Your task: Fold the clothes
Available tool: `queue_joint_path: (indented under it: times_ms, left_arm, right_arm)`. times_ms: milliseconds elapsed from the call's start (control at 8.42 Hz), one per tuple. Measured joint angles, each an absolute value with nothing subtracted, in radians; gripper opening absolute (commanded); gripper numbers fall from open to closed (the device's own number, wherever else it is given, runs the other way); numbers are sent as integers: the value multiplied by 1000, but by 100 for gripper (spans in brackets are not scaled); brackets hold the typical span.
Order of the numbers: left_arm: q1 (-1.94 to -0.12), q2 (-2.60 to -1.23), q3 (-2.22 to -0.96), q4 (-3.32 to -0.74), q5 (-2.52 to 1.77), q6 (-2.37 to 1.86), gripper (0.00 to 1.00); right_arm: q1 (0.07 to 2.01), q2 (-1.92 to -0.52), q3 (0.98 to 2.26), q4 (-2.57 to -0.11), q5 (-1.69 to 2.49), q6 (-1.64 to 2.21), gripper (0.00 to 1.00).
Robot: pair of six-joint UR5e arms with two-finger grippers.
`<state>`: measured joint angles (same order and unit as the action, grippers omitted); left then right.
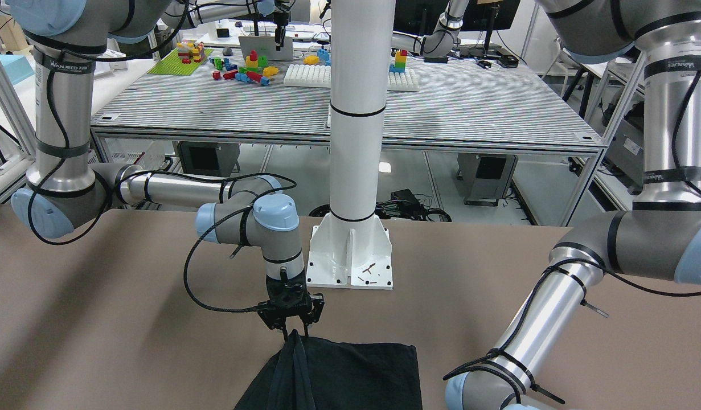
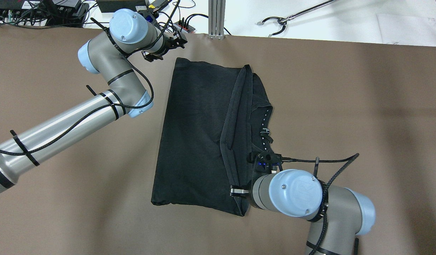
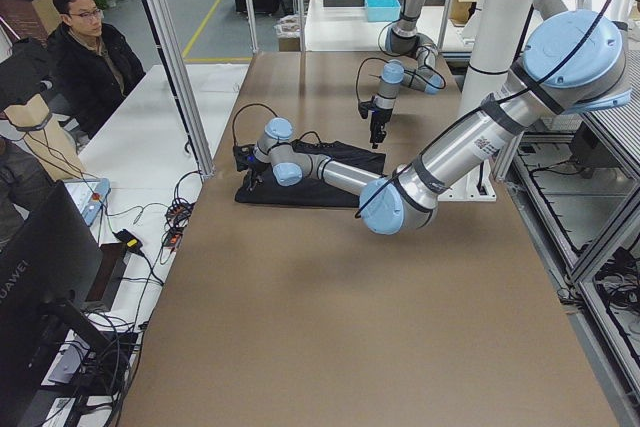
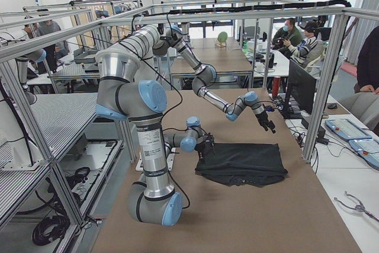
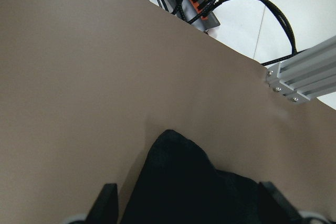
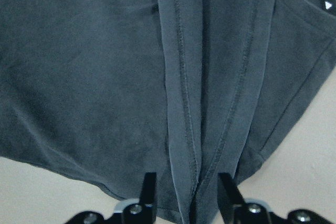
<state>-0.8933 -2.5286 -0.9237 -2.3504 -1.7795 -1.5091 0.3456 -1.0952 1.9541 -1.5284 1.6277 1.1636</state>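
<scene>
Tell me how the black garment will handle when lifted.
Likely floppy: the black garment lies in loose folds on the table under the right gripper. Probably light: it lies thin and flat. Pushed, it may bunch, as its creased folds suggest.

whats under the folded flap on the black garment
More of the garment; its collar with white-dotted tape peeks out beside the flap. The rest is covered.

robotics lab, probably inside a factory hall
aluminium-framed cells [image 4: 327,87], slatted benches [image 1: 470,108], toy bricks [image 1: 247,65], further arms [image 1: 438,34], seated operators [image 4: 299,39], monitors [image 3: 40,277].
</scene>
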Motion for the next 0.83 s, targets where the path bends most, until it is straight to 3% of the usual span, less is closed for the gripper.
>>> queue_joint_path:
  times_ms: [475, 832]
  left_arm:
    - [-884, -2509, -942, -2350, -1775, -1511, 94]
    - [-862, -2510, -941, -2350, -1771, -1515, 94]
  right_arm:
    - [335, -1040, 1865, -1547, 1579, 998, 50]
    - [322, -1016, 1808, -1548, 1545, 984, 27]
